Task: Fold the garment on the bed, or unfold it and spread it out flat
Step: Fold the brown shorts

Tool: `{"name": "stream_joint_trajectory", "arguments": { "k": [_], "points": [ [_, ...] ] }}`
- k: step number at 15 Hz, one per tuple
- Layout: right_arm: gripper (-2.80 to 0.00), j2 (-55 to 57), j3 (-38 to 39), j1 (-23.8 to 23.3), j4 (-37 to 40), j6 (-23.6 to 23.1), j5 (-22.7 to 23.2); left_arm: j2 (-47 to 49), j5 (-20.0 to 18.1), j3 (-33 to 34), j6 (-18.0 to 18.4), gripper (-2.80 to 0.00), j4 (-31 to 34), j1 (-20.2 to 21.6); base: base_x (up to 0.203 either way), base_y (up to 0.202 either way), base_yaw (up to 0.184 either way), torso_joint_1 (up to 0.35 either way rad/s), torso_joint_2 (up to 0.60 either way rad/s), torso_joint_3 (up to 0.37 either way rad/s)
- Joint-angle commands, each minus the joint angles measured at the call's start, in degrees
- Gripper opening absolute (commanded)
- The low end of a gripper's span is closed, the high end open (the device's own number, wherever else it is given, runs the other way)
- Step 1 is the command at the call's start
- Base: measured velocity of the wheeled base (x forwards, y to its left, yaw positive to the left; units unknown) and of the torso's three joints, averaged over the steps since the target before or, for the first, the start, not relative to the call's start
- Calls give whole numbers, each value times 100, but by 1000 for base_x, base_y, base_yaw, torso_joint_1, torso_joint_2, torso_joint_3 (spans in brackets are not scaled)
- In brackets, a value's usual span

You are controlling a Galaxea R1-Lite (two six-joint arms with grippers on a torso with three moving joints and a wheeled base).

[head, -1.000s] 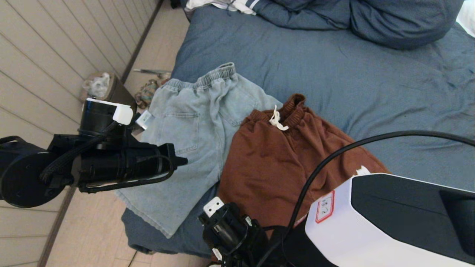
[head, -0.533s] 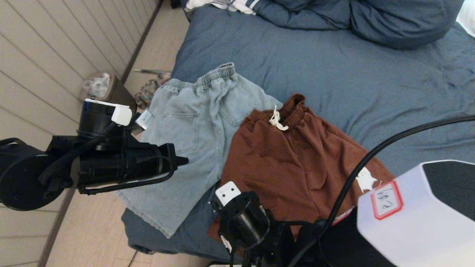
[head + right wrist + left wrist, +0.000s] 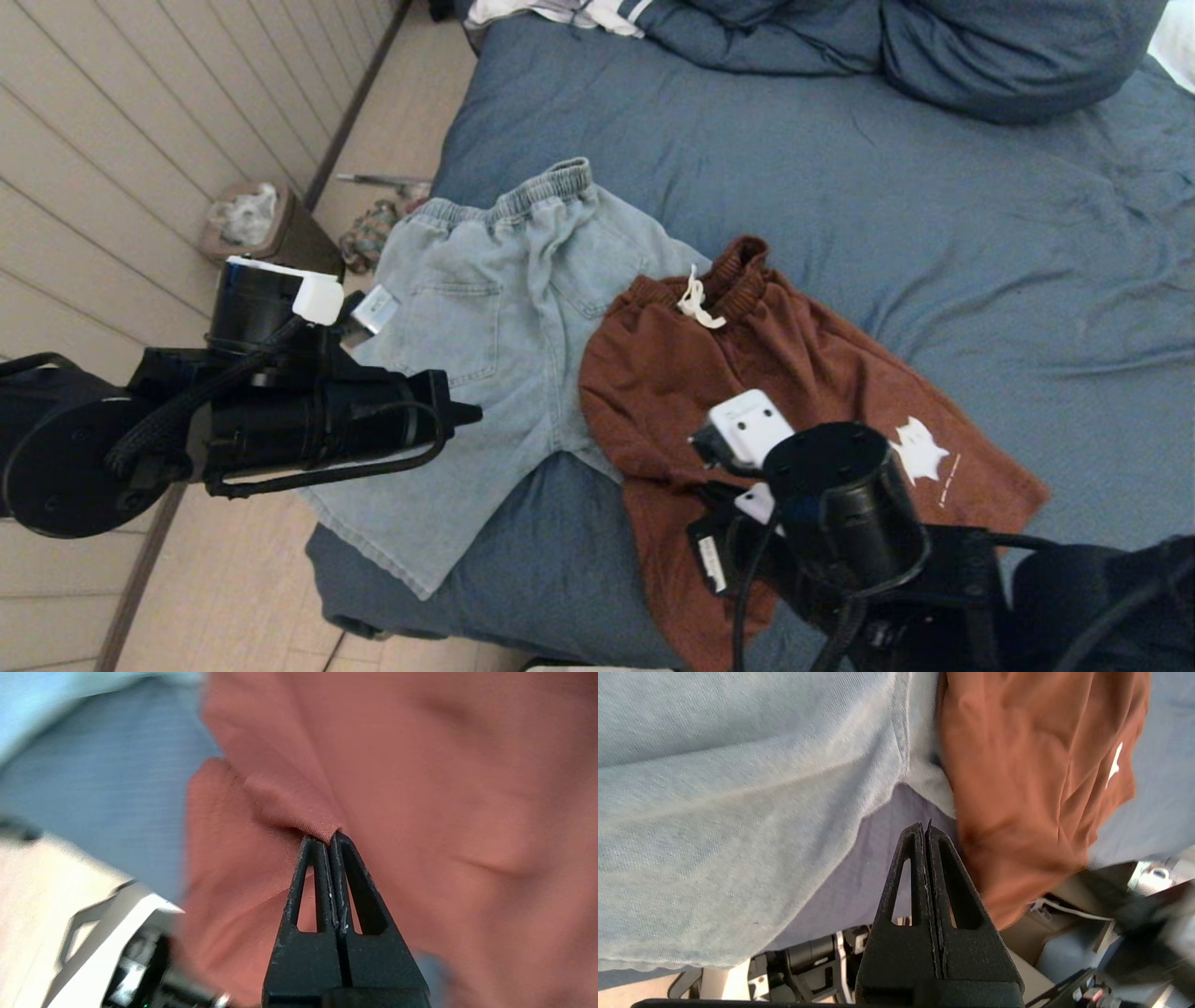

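My right gripper (image 3: 331,835) is clenched on a thin ridge of the brown shorts (image 3: 747,373), pinching fabric at the leg end, around six o'clock in the head view. My left gripper (image 3: 924,828) is pressed shut on nothing, hovering over the denim shorts (image 3: 485,345) at nine o'clock. Both pairs lie on the bed (image 3: 840,187), near its corner. The risk, I think: that pinch is shallow (barely a fold), so a quick pull could slip it free, or drag the brown pair off the edge.
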Motion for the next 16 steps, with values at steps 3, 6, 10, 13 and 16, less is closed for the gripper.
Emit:
{"name": "stream_joint_trajectory", "arguments": {
  "k": [3,6,10,13,16],
  "points": [
    [-280,-1538,819,-1539,24,-94,208,14,-17,40,-14,-280,-11,-91,0,0,0,0,0,0],
    [-280,-2182,1045,-2648,122,-306,646,14,-34,42,-23,-280,-11,-100,0,0,0,0,0,0],
    [-280,-2626,1114,-4506,572,-440,1791,5,-34,58,-32,-280,-11,-153,0,0,0,0,0,0],
    [-280,-2331,1114,-5723,663,-571,2533,5,-26,58,-40,-280,-11,-170,0,0,0,0,0,0],
    [-280,-1492,755,-6346,628,-636,2992,14,-26,58,-40,-280,-11,-188,0,0,0,0,0,0]
  ]
}}
